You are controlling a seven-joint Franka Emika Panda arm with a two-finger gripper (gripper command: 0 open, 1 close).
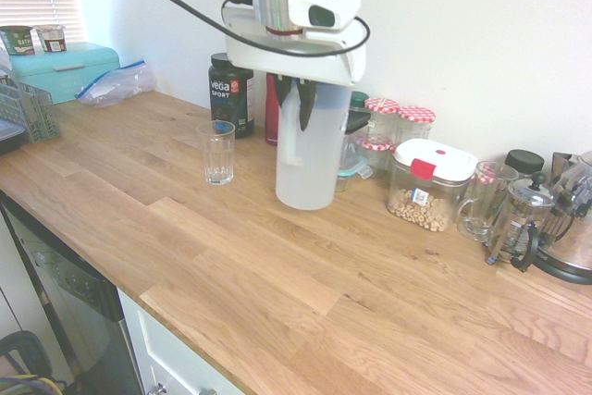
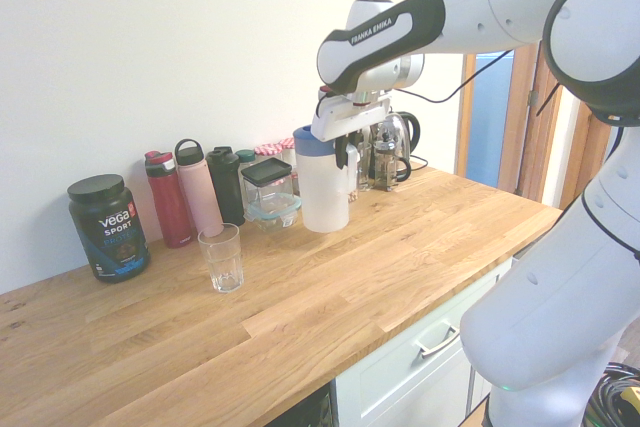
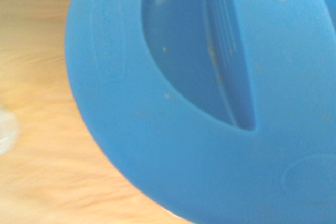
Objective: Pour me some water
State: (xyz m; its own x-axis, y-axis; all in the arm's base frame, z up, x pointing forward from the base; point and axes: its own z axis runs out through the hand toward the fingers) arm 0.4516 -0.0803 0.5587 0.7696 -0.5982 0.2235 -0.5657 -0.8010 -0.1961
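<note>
In the middle of the first exterior view the claw (image 1: pixel 298 90) is clamped tight on the upper part of the jug (image 1: pixel 308 150), coming from above so the jug hangs upright and, I judge, can be carried and tipped. The water (image 1: pixel 305 184) sits in the jug's lower part under the blue lid (image 3: pixel 210 103), its base at or just above the counter (image 1: pixel 277 265). Left of it stands an empty glass (image 1: pixel 219 153), probably the target; bottles (image 2: pixel 185 197) and jars (image 1: pixel 398 127) line the wall.
</note>
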